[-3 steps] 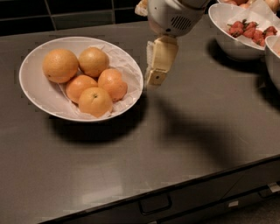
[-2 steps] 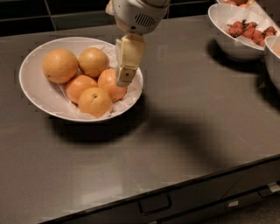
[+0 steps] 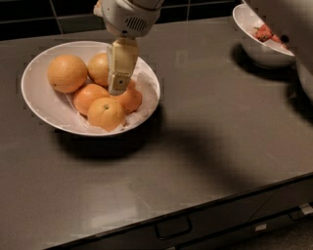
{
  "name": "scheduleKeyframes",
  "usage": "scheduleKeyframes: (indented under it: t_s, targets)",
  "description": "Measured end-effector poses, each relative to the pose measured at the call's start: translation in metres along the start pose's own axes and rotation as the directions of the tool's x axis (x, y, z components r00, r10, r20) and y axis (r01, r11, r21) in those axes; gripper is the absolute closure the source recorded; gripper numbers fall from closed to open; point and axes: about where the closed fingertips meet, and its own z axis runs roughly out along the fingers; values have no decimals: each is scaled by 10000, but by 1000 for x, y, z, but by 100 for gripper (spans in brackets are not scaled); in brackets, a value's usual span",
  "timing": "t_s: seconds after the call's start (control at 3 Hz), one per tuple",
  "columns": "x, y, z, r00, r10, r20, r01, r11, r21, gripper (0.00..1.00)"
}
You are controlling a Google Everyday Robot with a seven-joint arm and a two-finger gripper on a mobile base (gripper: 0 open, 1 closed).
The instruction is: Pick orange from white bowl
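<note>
Claw (image 3: pixel 117 88), fully open, hangs over the white bowl (image 3: pixel 36 105); it should centre above the rim-side orange (image 3: pixel 67 73) before descending.

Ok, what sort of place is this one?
Probably a kitchen: a dark counter with drawers below, dark wall tiles behind, plus a white bowl of oranges and a strawberry bowl. The end effector hangs over the white bowl.
</note>
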Motion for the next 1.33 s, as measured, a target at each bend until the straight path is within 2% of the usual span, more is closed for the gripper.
scheduleKeyframes:
  t_s: [0.33,0.67,1.33]
  targets:
    - [-31,-21,36,9983,-402,425,412,9989,-221,0]
    - [-48,-27,63,9910,-886,1005,936,9946,-457,0]
    - [-55,-30,73,9895,-1022,1018,1082,9926,-555,0]
